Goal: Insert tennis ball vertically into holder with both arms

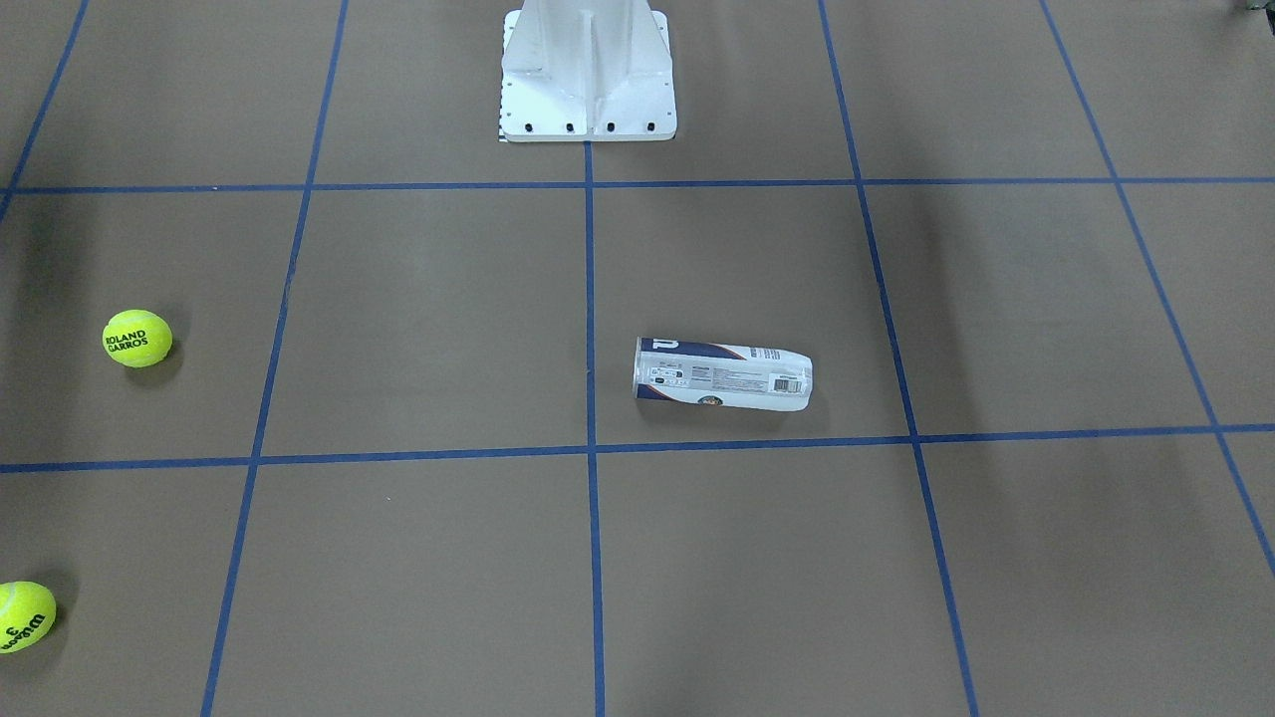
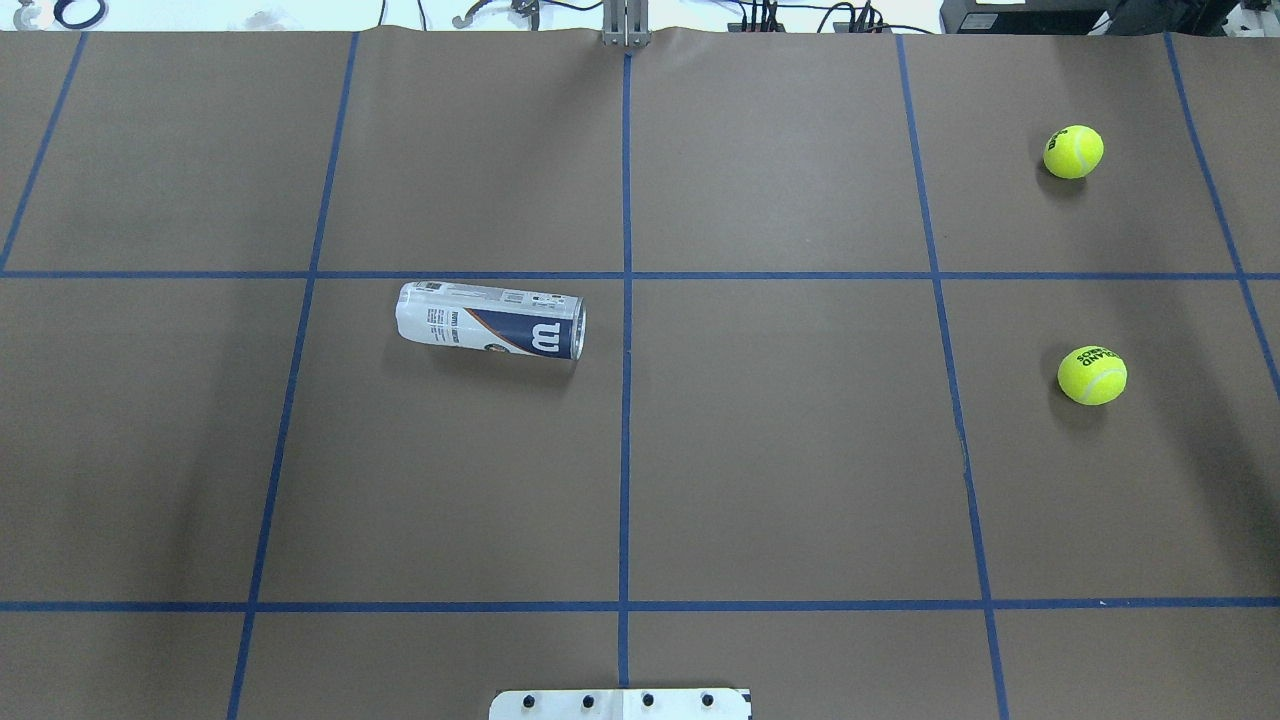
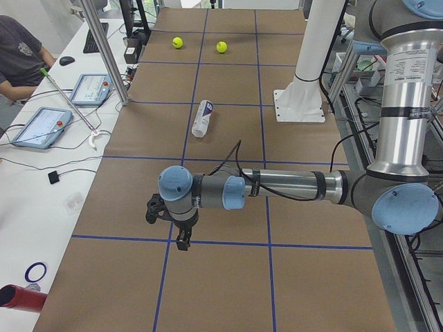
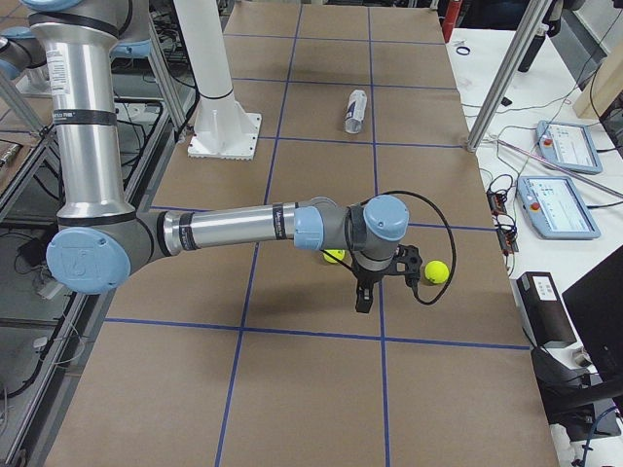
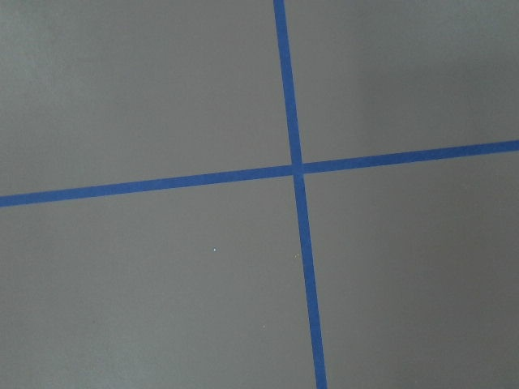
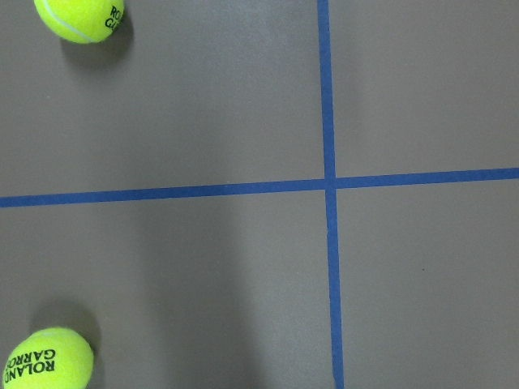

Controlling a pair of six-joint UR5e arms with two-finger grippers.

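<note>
The holder [image 1: 724,375], a clear can with a white and navy label, lies on its side near the table's middle and also shows in the overhead view [image 2: 490,320]. Two yellow tennis balls [image 2: 1073,151] [image 2: 1092,375] rest on the robot's right side. They also show in the right wrist view [image 6: 79,18] [image 6: 47,361]. The left gripper [image 3: 169,225] hovers over bare table, far from the holder [image 3: 201,118]. The right gripper [image 4: 360,288] hangs high above the table, to one side of the balls [image 4: 437,271]. Both grippers show only in the side views, and both are open.
The white pedestal base [image 1: 588,80] stands at the robot's edge of the table. Blue tape lines [image 5: 296,168] grid the brown table. An operator [image 3: 17,55], tablets [image 3: 41,126] and an aluminium post [image 3: 104,48] are beside the table's far side.
</note>
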